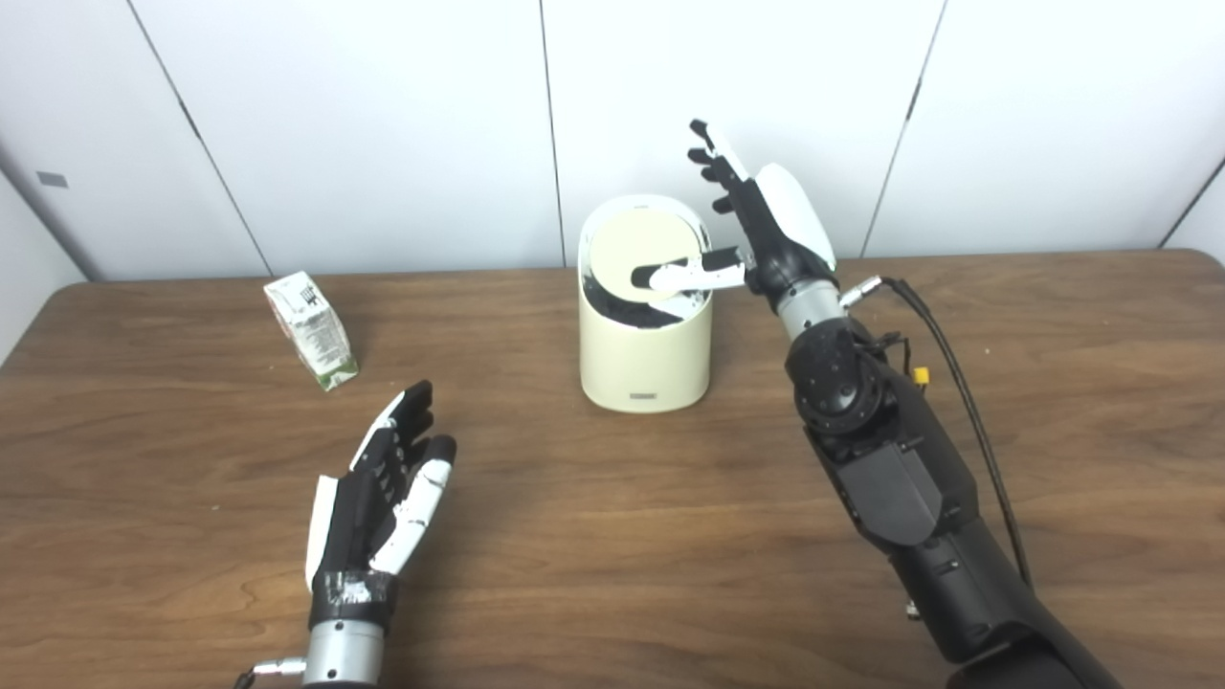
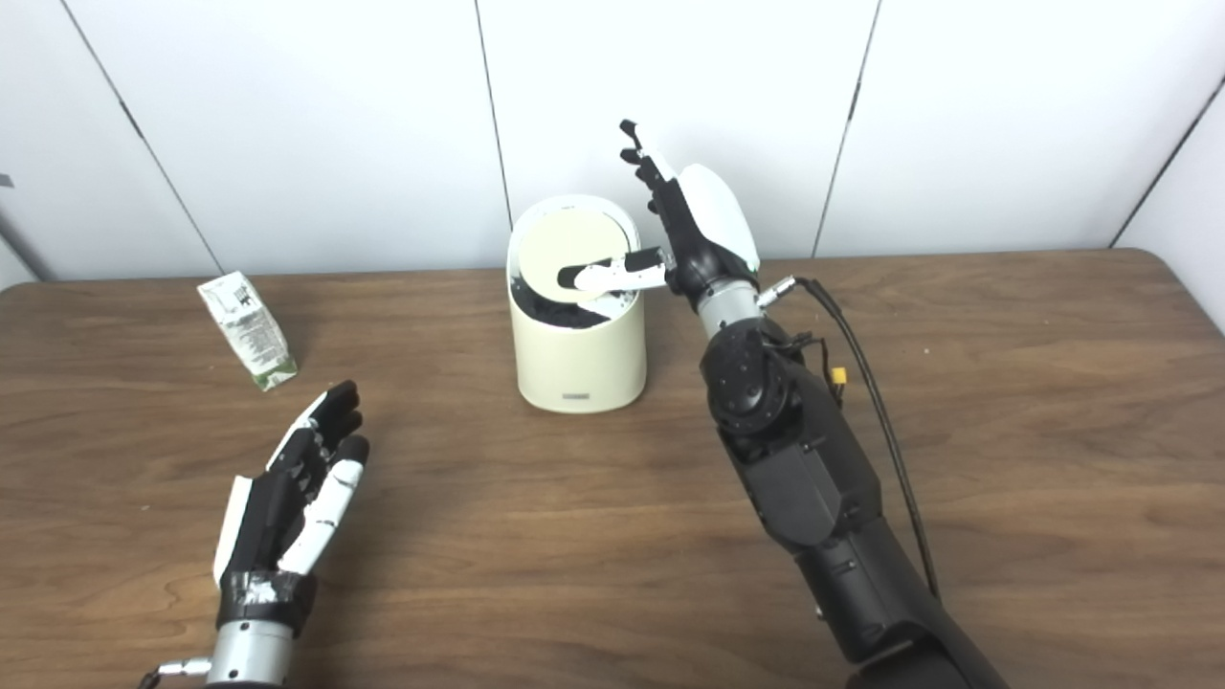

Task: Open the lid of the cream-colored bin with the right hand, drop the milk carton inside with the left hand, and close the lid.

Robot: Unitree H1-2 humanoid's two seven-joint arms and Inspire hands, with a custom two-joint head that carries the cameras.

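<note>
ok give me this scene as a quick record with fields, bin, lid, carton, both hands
bin: cream-colored round plastic bin, upright at the back middle of the brown wooden table
lid: cream disc lid tilted, dark inside showing at its front edge
carton: small white and green milk carton, standing left of the bin, untouched
right robot hand: fingers apart and raised, thumb reaching over the lid
left robot hand: open, empty, near the carton but apart from it

Cream bin (image 1: 645, 356), black inside, white-and-green printed milk carton (image 1: 312, 330), brown wood-grain table (image 1: 612, 536)
</note>
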